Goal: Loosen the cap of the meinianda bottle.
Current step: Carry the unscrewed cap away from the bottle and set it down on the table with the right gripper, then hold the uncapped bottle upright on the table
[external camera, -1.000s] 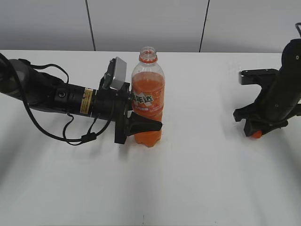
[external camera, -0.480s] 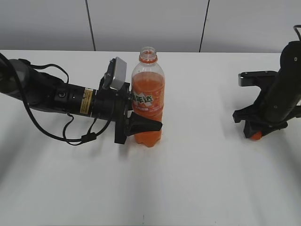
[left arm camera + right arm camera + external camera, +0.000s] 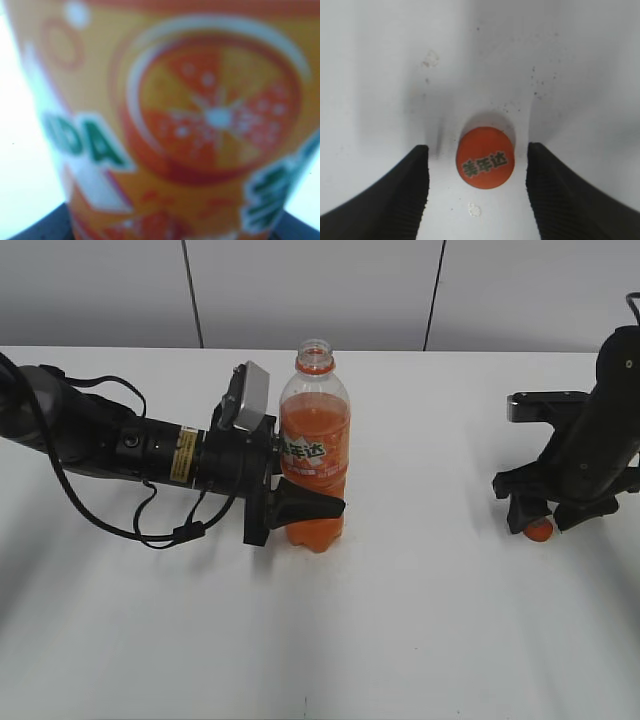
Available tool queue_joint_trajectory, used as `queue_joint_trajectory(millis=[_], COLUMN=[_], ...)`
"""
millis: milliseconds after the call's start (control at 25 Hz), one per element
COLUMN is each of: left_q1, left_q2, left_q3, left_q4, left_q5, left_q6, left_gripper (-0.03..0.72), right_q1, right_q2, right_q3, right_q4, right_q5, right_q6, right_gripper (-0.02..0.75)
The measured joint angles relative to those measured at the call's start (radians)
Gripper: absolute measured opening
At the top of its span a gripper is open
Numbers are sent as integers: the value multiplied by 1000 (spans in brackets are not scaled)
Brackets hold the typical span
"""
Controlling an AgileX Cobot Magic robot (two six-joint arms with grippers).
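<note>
The meinianda bottle (image 3: 314,455) stands upright in the middle of the white table (image 3: 400,640), its neck bare and without a cap. My left gripper (image 3: 300,508) is shut on its lower body from the left; the left wrist view is filled by the blurred orange label (image 3: 200,115). The orange cap (image 3: 540,530) lies flat on the table at the right, printed top up (image 3: 485,157). My right gripper (image 3: 477,172) stands over it, open, one finger (image 3: 410,190) on each side with a gap to the cap.
A grey wall with dark seams (image 3: 190,290) runs behind the table's far edge. Black cables (image 3: 150,525) hang from the left arm onto the tabletop.
My right gripper has opened and let go of the cap, which now rests on the table between the parted fingers. The left arm and bottle have not moved.
</note>
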Motion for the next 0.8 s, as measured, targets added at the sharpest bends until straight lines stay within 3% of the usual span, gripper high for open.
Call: queue_joint_trajectory(millis=[200, 600, 800], left_q1=[0, 0, 0], left_q2=[0, 0, 0], left_q3=[0, 0, 0], left_q4=[0, -1, -3], left_q5=[0, 0, -11], left_q6=[0, 0, 0], left_gripper=[398, 398, 496], right_q1=[0, 0, 0], right_q2=[-52, -257, -301], right_q3=[0, 0, 0], right_q4=[65, 74, 74], right_q5=[14, 65, 69], right_q6=[0, 1, 1], right_gripper=[463, 461, 461])
